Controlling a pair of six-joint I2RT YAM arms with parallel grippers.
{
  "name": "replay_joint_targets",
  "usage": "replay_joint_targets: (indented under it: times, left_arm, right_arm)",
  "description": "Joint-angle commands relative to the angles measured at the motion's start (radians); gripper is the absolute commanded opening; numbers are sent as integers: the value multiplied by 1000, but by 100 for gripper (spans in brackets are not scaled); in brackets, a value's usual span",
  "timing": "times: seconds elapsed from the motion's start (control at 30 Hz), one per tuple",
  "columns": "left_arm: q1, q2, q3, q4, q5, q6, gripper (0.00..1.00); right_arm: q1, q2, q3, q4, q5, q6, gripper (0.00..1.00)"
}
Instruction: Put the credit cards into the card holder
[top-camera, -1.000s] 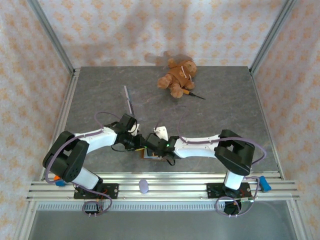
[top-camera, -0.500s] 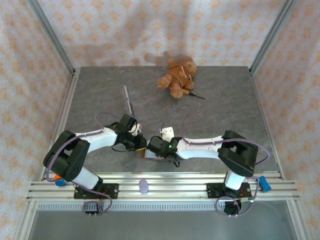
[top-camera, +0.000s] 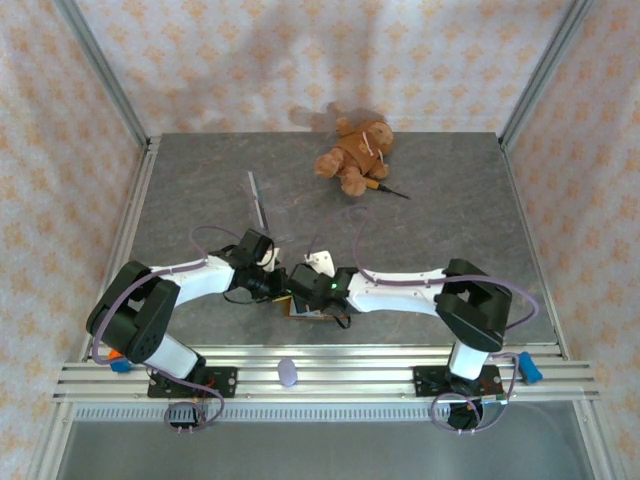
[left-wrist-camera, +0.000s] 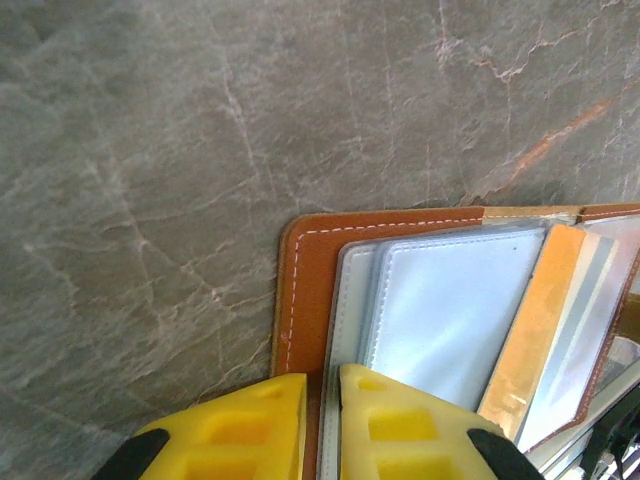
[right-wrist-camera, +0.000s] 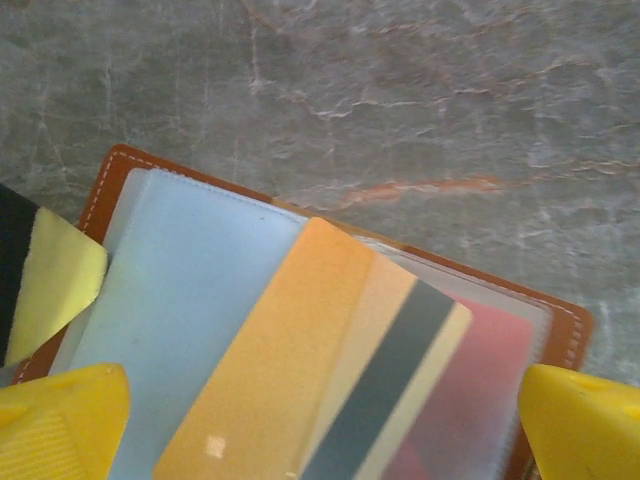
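Looking down from above, you have the grey marbled table (top-camera: 450, 200) with both arms reaching inward to meet at its 6 o'clock edge. The left arm (top-camera: 190, 275) comes in from 8 o'clock and the right arm (top-camera: 400, 290) from 4 o'clock. A brown teddy bear (top-camera: 355, 155) lies at 12 o'clock, well apart from them.

Under the two wrists the brown leather card holder (left-wrist-camera: 300, 290) lies open and flat, with its clear sleeves fanned upward. Your left gripper (left-wrist-camera: 322, 378) is pinched narrow on the holder's edge, the stitched cover running into the slim gap between its yellow fingers (left-wrist-camera: 250, 420). Your right gripper (right-wrist-camera: 320, 410) stands wide above the holder, one yellow fingertip at 7 o'clock and one at 5 o'clock in its own camera, gripping nothing.

An orange credit card (right-wrist-camera: 290, 350) with a dark stripe lies tilted on top of the sleeves, between those spread fingertips. Whether its end sits inside a pocket you cannot tell.

A thin grey rod (top-camera: 257, 198) lies at 11 o'clock.
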Motion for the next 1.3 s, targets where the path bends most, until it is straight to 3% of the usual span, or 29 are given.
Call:
replay_joint_targets:
  times: [0.0, 0.47, 0.83, 1.0, 1.27]
  left_arm:
    - [-1, 31, -38, -56, -67, -12, 16]
    - [0, 50, -26, -76, -73, -1, 16]
    - [0, 40, -32, -79, -78, -4, 16]
    - [-1, 39, -28, -80, -77, -4, 15]
    - [0, 37, -28, -82, -83, -4, 15]
  right_arm:
    - [-7, 59, 17, -65, 4, -22, 99]
    - [-9, -27, -77, -150, 119, 11, 100]
    - [-25, -112, -58, -113, -1, -42, 100]
    - [-76, -67, -54, -81, -46, -42, 99]
    - [-81, -11, -55, -116, 10, -12, 96]
